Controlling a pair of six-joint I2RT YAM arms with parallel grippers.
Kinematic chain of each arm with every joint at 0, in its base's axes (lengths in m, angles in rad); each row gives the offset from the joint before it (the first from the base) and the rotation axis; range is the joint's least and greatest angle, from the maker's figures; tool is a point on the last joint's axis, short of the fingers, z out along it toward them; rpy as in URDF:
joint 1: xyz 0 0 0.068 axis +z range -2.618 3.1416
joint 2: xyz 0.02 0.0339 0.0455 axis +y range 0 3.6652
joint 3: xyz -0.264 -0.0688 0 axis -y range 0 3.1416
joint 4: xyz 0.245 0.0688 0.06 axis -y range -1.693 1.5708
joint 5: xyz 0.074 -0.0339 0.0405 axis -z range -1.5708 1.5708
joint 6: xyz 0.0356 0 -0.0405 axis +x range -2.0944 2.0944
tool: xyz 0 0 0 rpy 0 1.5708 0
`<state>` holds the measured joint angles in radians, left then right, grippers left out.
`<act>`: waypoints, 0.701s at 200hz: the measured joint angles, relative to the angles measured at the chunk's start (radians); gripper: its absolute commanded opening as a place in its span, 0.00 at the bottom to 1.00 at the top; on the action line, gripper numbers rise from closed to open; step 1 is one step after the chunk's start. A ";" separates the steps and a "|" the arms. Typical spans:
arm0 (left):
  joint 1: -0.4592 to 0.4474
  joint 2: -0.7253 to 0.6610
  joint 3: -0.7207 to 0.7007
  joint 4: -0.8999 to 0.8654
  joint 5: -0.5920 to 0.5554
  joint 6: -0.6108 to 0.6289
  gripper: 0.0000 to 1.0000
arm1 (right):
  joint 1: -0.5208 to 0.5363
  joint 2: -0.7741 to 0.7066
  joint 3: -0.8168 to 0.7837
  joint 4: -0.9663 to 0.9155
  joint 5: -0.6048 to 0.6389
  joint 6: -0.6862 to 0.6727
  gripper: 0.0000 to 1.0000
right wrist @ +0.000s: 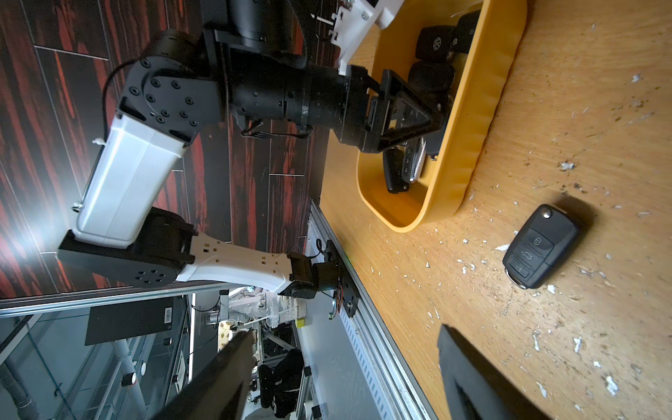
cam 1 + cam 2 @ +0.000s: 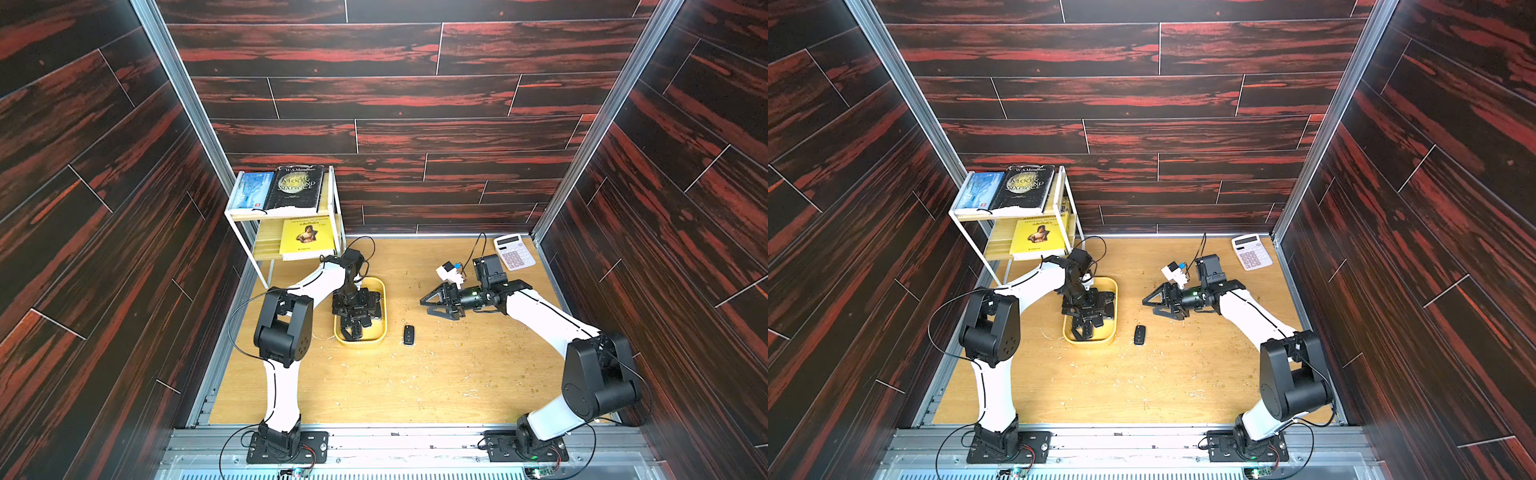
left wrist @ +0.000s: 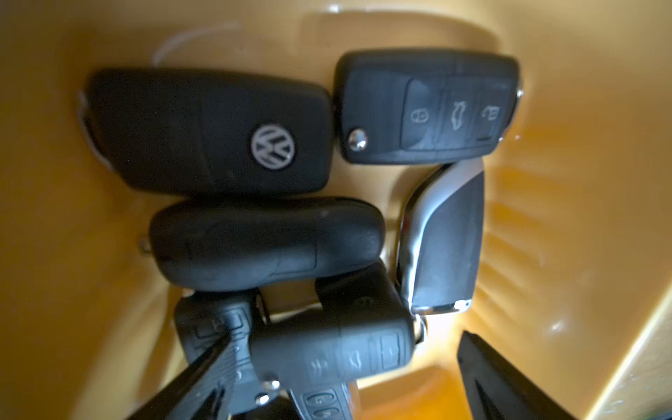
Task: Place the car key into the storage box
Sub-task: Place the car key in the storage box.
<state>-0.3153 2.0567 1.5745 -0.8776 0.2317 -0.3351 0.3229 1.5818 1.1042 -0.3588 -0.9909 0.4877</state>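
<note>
We see the left arm (image 2: pixel 286 386) rise from the front rail, fold at its elbow and reach back, its wrist bent so the left gripper (image 2: pixel 352 330) points straight down into the box (image 2: pixel 361 341). Its jaws stand spread. In the wrist view one finger (image 3: pixel 487 378) is clear of the fob (image 3: pixel 334 345) lying between the tips, while the other overlaps the pile and we cannot tell if it touches. More fobs (image 3: pixel 269 243) lie on the box floor just beyond the tips. The right arm (image 2: pixel 540 316) climbs to a high elbow, then slopes down and inward. Its wrist holds the right gripper (image 2: pixel 426 306) level above the table (image 2: pixel 457 374), tips aimed toward the box. Its jaws are spread wide with nothing between them. The key (image 2: pixel 409 335) lies flat on the table, buttons up, below and slightly ahead of the right gripper's tips. It is just beside the box wall, outside it, and apart from the left gripper.
</note>
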 measured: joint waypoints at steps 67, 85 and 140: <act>0.000 -0.026 -0.003 0.026 0.037 -0.006 1.00 | -0.008 0.000 0.000 0.000 0.005 -0.006 0.89; 0.000 -0.053 -0.003 0.042 0.051 -0.014 1.00 | -0.012 0.000 0.000 -0.005 0.018 -0.018 0.94; -0.005 -0.179 -0.003 0.062 0.095 -0.039 1.00 | -0.021 0.002 0.000 -0.018 0.062 -0.037 0.99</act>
<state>-0.3199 1.8774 1.5715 -0.8154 0.3271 -0.3740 0.3016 1.5841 1.1042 -0.3763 -0.9287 0.4511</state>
